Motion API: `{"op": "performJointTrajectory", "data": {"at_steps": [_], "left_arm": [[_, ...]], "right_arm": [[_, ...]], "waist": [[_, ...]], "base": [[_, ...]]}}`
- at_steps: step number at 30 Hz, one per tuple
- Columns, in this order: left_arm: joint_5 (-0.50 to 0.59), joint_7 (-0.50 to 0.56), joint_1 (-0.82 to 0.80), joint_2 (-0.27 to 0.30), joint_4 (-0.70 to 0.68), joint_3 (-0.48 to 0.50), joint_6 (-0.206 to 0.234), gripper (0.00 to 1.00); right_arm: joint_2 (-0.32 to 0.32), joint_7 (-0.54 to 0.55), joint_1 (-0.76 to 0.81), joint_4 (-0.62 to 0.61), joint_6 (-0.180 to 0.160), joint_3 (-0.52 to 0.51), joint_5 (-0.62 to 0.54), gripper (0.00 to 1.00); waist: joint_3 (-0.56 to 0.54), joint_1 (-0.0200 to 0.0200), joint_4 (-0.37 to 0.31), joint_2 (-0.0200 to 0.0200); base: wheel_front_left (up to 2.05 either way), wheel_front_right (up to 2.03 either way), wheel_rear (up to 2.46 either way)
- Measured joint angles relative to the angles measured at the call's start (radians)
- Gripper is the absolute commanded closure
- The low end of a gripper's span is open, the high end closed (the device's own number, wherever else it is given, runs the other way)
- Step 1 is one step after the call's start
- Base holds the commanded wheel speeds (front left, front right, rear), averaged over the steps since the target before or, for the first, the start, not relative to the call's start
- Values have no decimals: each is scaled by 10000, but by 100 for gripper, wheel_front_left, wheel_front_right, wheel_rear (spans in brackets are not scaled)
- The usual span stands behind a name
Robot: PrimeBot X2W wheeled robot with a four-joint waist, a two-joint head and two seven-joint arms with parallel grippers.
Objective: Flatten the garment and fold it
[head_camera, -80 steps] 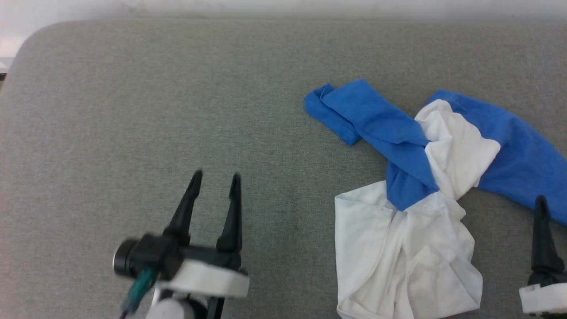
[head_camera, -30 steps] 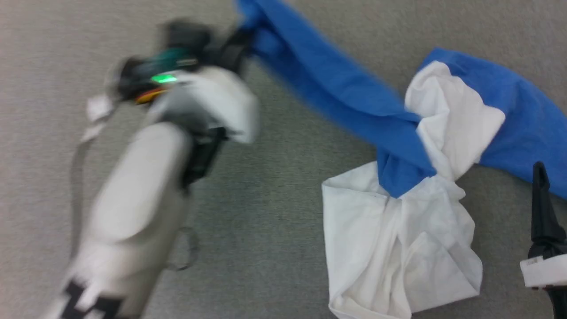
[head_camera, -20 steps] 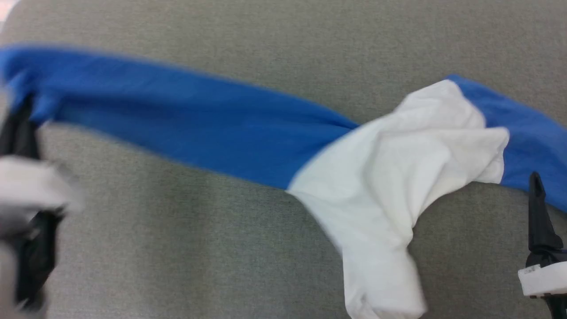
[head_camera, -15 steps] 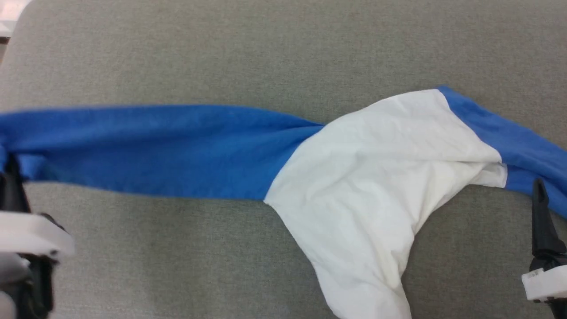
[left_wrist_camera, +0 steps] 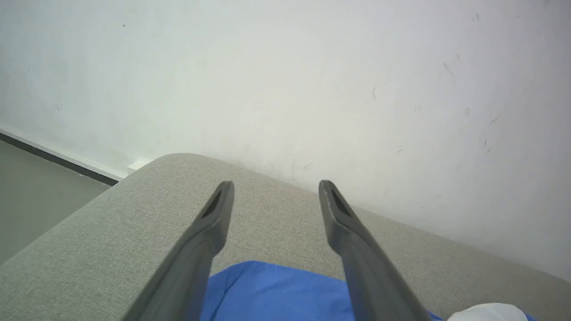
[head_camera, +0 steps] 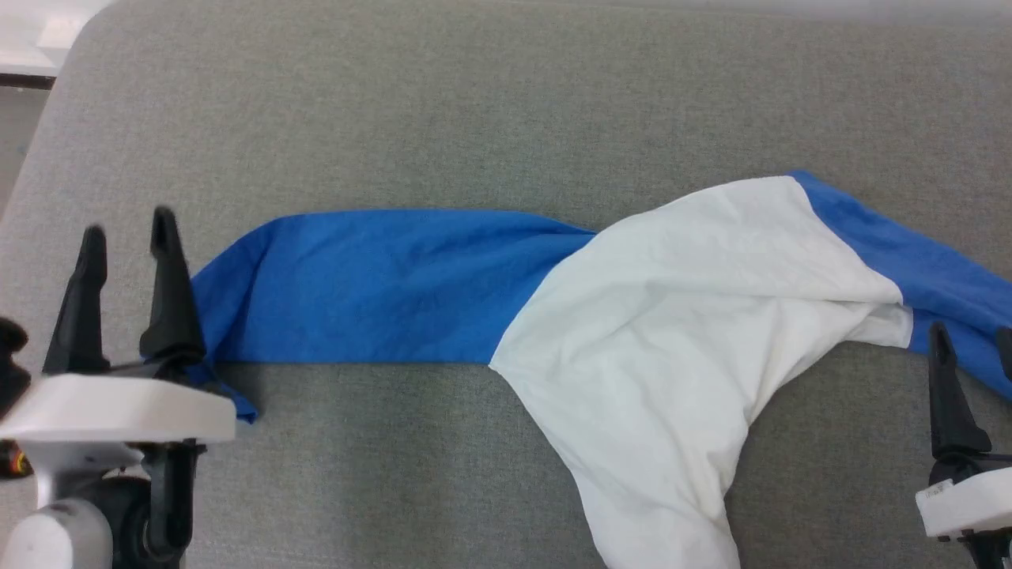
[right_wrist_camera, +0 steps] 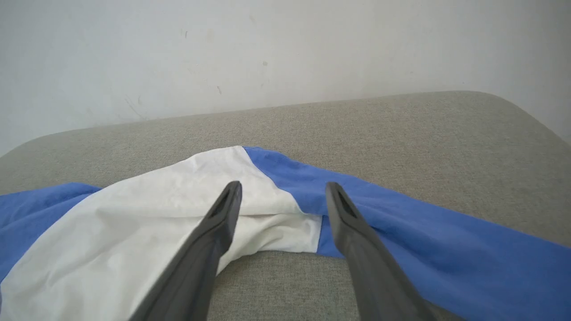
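Garment (head_camera: pixel 672 316) lies stretched leftward; left jaws just released it, both pairs wide, empty; I'd spread its body next.

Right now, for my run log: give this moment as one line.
left pincer: open, at blue sleeve end | right pincer: open, by other sleeve | garment: stretched across grey cushion, unfolded

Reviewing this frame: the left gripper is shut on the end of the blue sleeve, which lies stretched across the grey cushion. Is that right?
Not quite. The left gripper is open, fingers apart and clamping nothing, as the left wrist view shows. The blue sleeve of the garment does lie stretched across the grey cushion.
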Motion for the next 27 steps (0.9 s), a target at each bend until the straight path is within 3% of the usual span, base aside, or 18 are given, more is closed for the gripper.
{"op": "performJointTrajectory", "data": {"at_steps": [5,6,7,11,15,20,21,22,27], "left_arm": [[556,681,-700,577,-568,-865,-384,0],[913,1137,-1003,786,-150,-1528,-623,0],[913,1137,-1003,786,-150,-1528,-623,0],[1574,2019,-1497,966,1283,-3018,-1225,0],[1733,2527,-1864,761,2863,-4006,-1722,0],[1820,2612,-2266,456,4452,-4569,-2033,0],[1877,2554,-2404,460,4627,-4604,-2094,29],[1923,2479,-2570,443,4782,-4631,-2098,100],[2061,2004,-3057,291,5198,-4614,-2086,100]], "right_arm": [[6,0,-3,-8,0,46,2,0],[-10,2,-20,4,0,128,6,0],[-10,2,-20,4,0,128,6,0],[-117,4,-81,19,0,234,21,0],[-251,4,-105,35,0,205,75,0],[-422,17,-171,38,0,199,167,0],[-447,17,-200,40,0,203,201,0],[-474,17,-222,38,0,201,209,0],[-577,65,-248,38,0,155,267,0]], "waist": [[174,2,-46,0],[279,2,-87,0],[279,2,-87,0],[489,2,-211,0],[701,3,-353,-1],[951,2,-514,0],[994,1,-541,0],[1035,1,-566,0],[1108,3,-625,0]], "base": [[0,0,0],[0,0,0],[0,0,0],[0,0,0],[0,0,0],[0,0,0],[0,0,0],[0,0,0],[0,0,0]]}}
